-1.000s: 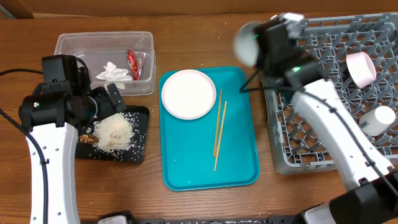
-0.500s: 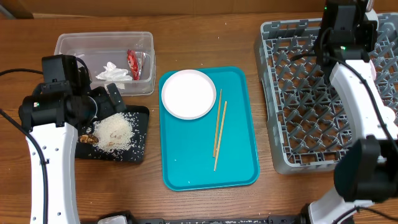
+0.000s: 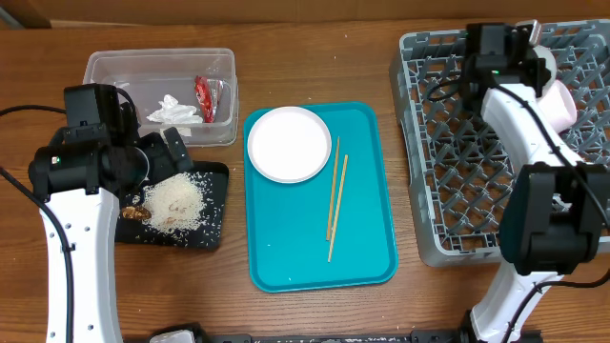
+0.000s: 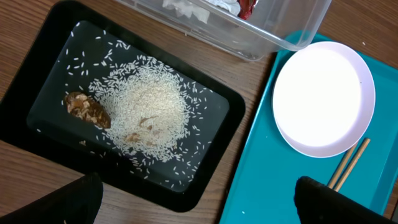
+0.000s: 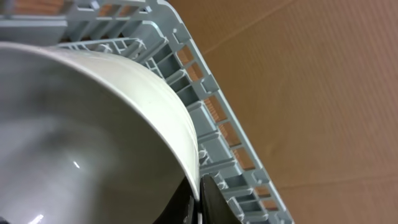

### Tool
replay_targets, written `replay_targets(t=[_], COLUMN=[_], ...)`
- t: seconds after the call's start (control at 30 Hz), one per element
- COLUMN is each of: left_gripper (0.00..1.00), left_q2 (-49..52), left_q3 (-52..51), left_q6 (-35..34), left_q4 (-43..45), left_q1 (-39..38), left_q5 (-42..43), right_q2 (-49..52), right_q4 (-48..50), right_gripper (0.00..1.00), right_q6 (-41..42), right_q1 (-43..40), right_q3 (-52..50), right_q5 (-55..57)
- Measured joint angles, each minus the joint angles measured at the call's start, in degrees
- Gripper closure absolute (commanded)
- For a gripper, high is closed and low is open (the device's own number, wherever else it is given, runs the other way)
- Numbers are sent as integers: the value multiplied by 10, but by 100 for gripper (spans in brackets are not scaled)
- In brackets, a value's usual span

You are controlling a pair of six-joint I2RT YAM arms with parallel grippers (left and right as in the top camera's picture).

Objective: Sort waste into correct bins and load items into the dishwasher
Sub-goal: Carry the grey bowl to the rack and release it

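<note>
My right gripper (image 5: 200, 186) is shut on the rim of a white bowl (image 5: 93, 124), held over the far edge of the grey dish rack (image 3: 448, 181); it also shows in the overhead view (image 3: 532, 50). A pinkish bowl (image 3: 562, 103) lies in the rack beside my arm. The cup is hidden. My left gripper (image 4: 202, 208) is open and empty above the black tray (image 3: 214, 224), which holds rice (image 3: 176, 200) and a brown scrap (image 3: 133, 211). The clear tub (image 3: 105, 71) holds the red wrapper (image 3: 204, 97) and white tissue (image 3: 172, 111). The plate (image 3: 289, 143) and chopsticks (image 3: 335, 195) lie on the teal tray (image 3: 286, 257).
A brown cardboard wall (image 5: 323, 81) stands just behind the rack's far edge. The teal tray lies between the black tray and the rack, with bare wood on either side of it.
My right arm has swung from above the teal tray's right edge to the rack's far right side, carrying the white bowl. The left arm has not moved.
</note>
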Motion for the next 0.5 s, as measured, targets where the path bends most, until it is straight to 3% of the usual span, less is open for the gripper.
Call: replay_targets(t=[0.37, 0.5], left_gripper=[0, 0], left_q2=[0, 0], left_q3=[0, 0], left_q6=[0, 0], left_q4=[0, 0], left_q1=[0, 0], left_q5=[0, 0], right_q2=[0, 1], right_q4=[-115, -171], right_gripper=[94, 75], right_q6=[111, 160], right_q1=[30, 40], right_q3=[4, 4], right_q5=[-29, -52])
